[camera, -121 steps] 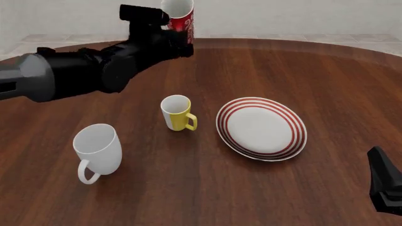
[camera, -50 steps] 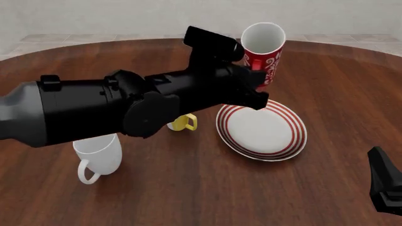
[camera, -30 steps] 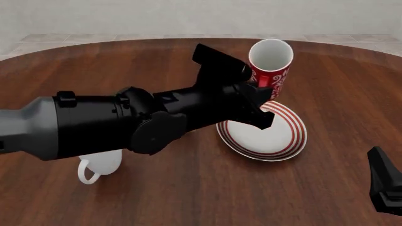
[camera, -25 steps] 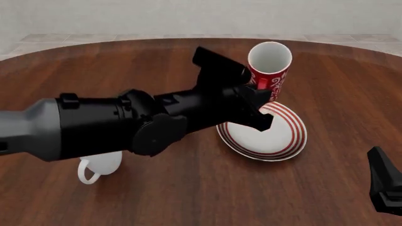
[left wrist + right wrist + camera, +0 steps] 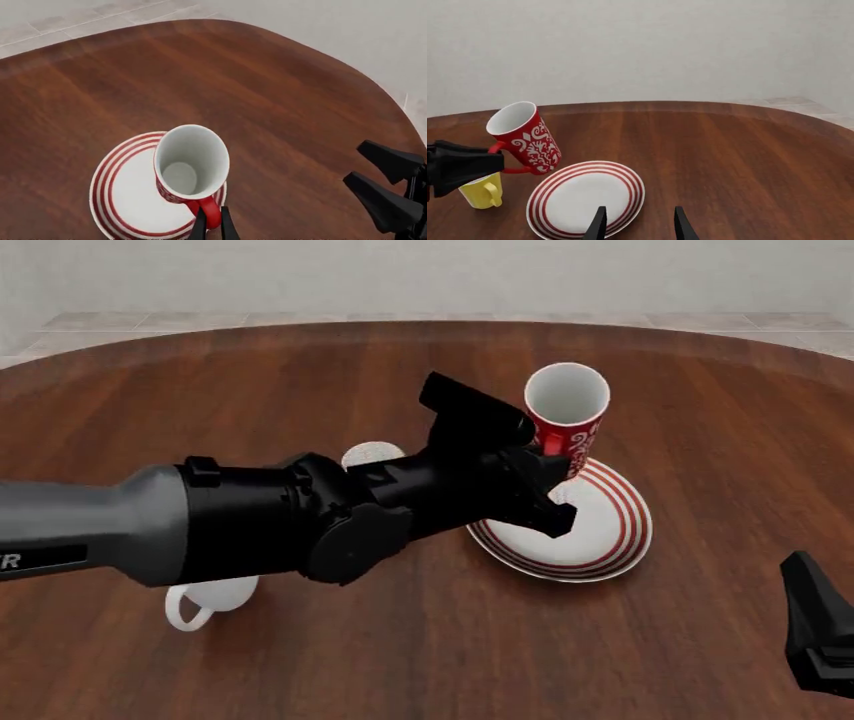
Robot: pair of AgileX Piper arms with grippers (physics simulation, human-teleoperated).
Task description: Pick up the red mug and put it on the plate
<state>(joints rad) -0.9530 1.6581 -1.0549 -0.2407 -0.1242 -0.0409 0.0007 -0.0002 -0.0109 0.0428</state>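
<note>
Lowered since half a second ago: red mug, tilted, above the plate's far rim, not yet down. Held by its handle in the left gripper, closed tight. Rigid, glazed, likely slippery and chippable; handle the sure hold. Right gripper parted, empty, idle. Polished wooden counter, pale wall and tiled floor beyond.

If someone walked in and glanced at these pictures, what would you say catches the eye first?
The red mug, held tilted above the table by its handle in the left hand, just over the far edge of the red-ringed plate. Next, the bulky black left arm sweeping across the front view, hiding most of the white mug and the yellow mug behind it.
</note>
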